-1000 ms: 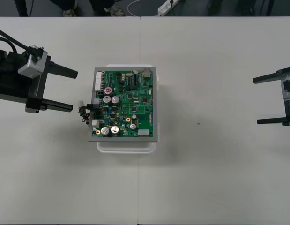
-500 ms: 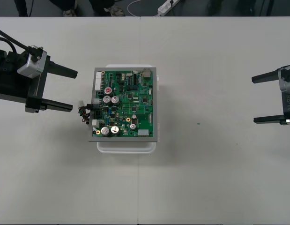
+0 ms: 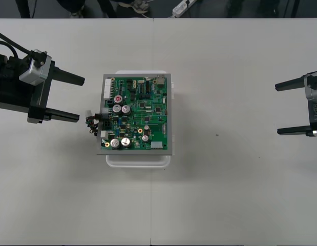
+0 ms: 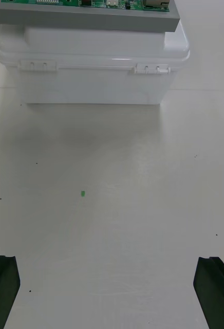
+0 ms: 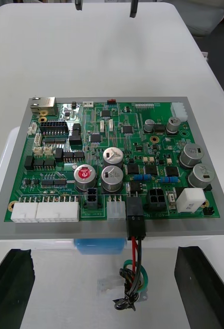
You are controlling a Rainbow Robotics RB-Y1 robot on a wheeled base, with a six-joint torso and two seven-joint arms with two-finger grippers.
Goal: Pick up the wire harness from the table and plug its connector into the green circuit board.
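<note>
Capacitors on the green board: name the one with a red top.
The capacitor next to the end of the long white connector; its top is red, the others' are silver.

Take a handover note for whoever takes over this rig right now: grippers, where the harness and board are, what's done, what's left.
Left gripper: open, empty, just left of the green circuit board, level with the harness.
Right gripper: open, parked at the right side of the table.
Board sits on its white base, mid-table.
Black plug looks seated in the board edge facing the left gripper; wires hang bunched off that edge.
Done: pick-up and plugging, as far as visible.
Left: confirm the plug is fully home.
</note>
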